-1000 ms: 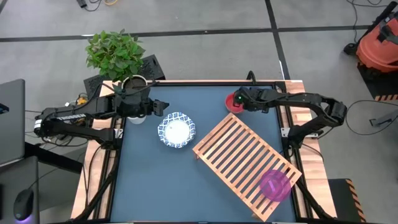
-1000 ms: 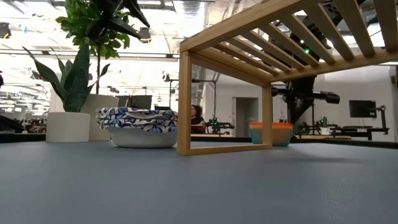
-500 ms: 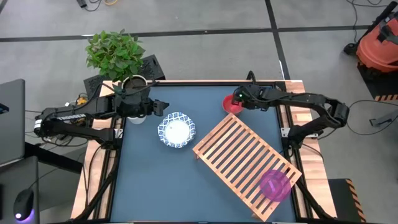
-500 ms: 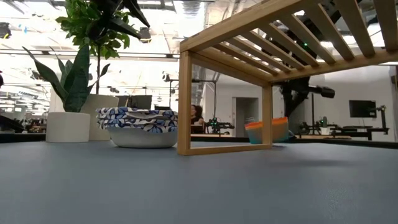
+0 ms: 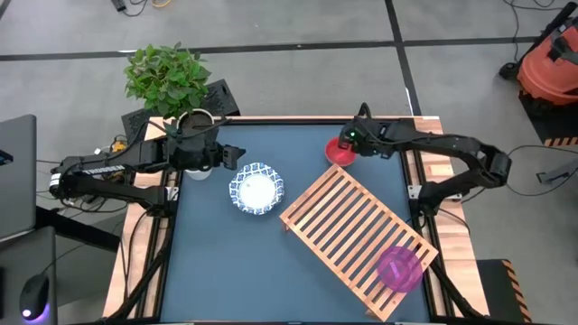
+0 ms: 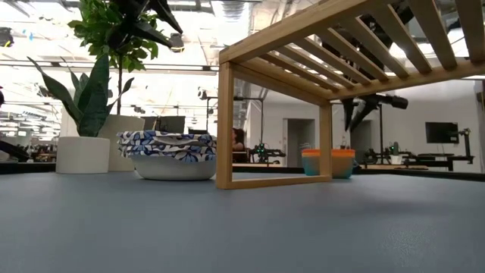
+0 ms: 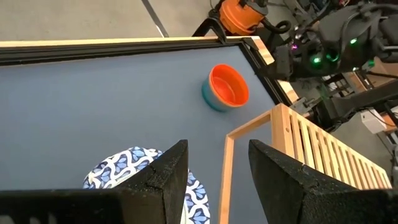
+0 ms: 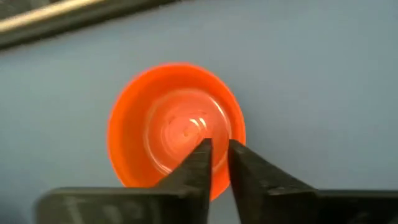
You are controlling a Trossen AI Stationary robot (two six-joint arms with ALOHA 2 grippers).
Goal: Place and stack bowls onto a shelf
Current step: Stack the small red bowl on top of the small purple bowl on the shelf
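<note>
High view: one orange-red bowl (image 5: 337, 151), one magenta bowl (image 5: 397, 267), one patterned bowl (image 5: 256, 189).

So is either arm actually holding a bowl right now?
No. The right gripper hangs above the orange bowl, nearly shut on nothing. The left gripper is open and empty near the patterned bowl.

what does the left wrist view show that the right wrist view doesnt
Only the left wrist view shows the teal bowl nested under the orange-red bowl, the blue-patterned white bowl, a shelf corner and the open left gripper. Only the right wrist view shows the right gripper up close, nearly shut, above the orange-red bowl's inside. Both share that bowl and the blue tabletop.
</note>
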